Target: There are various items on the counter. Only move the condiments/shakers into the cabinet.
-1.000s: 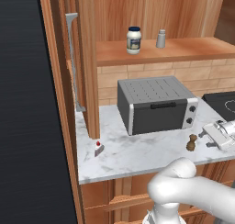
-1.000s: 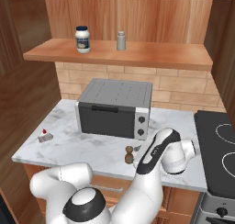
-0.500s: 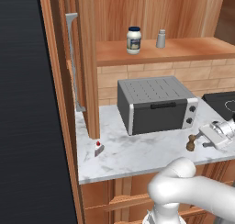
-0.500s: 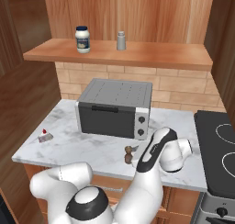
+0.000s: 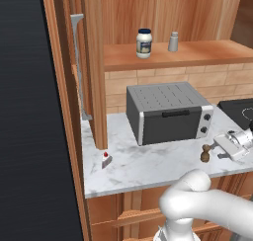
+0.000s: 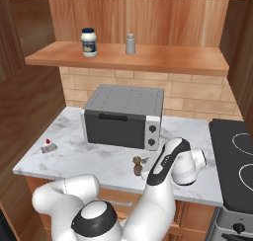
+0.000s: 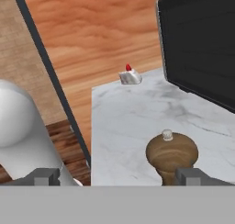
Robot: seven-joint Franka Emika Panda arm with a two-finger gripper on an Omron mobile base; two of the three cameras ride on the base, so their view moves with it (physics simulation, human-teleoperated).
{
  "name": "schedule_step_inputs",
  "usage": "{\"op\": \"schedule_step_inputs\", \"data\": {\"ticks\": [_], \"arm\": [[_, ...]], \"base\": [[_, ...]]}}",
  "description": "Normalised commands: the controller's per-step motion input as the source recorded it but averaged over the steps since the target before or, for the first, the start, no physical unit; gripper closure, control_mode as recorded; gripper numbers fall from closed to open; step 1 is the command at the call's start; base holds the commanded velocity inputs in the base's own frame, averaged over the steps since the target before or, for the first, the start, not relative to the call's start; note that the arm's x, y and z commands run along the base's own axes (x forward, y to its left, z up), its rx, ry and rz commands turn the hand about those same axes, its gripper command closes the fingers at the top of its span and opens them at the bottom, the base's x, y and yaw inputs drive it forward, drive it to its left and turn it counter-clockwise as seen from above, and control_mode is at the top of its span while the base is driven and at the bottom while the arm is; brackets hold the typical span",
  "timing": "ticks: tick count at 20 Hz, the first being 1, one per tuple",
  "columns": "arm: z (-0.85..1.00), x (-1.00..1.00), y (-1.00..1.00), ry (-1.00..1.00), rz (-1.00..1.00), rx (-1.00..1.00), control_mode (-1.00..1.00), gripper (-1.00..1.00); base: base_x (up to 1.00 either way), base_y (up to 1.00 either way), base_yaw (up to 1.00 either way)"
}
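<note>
near the front left corner of the counter (image 5: 148, 166), close to the wooden side wall, sits the tiny white wedge with a red top (image 5: 105, 159); it is no condiment, so by my reading it belongs where it is.

up on the plank shelf of the cabinet (image 5: 207, 55), toward its left part, stands the white jar with the dark blue lid (image 5: 144, 43), upright, and just to its right, a little apart, the small light-grey shaker (image 5: 173, 41), also upright. two of the three condiments look to be put away.

below them the dark grey toaster oven (image 5: 168, 111) takes the middle of the counter toward the back wall.

right of that, near the front edge of the counter and in front of the oven's right end, the dark-brown wooden pepper mill (image 5: 205, 153) stands upright on the marble, the one condiment left to move. the gripper (image 5: 218, 150) is low, just beside the mill on its right, with its jaws spread wide and nothing between them; in the hand view the mill rises close ahead, nearer the right finger tip than the left.

what remains, i judge, is to centre on the mill, grasp it and lift it onto the shelf beside the shaker.
</note>
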Motion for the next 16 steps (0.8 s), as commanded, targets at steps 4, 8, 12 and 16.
{"op": "schedule_step_inputs", "data": {"ticks": [4,8,12,16], "arm": [[0.0,0.0,0.0,0.0,-0.06,0.0,-1.0,-1.0],[0.0,0.0,0.0,0.0,-0.05,0.0,-1.0,-1.0],[0.0,0.0,0.0,0.0,-0.05,0.0,-1.0,-1.0],[0.0,0.0,0.0,0.0,-0.07,0.0,-1.0,-1.0]], "base": [[0.0,0.0,0.0],[0.0,0.0,0.0],[0.0,0.0,0.0],[0.0,0.0,0.0]]}}
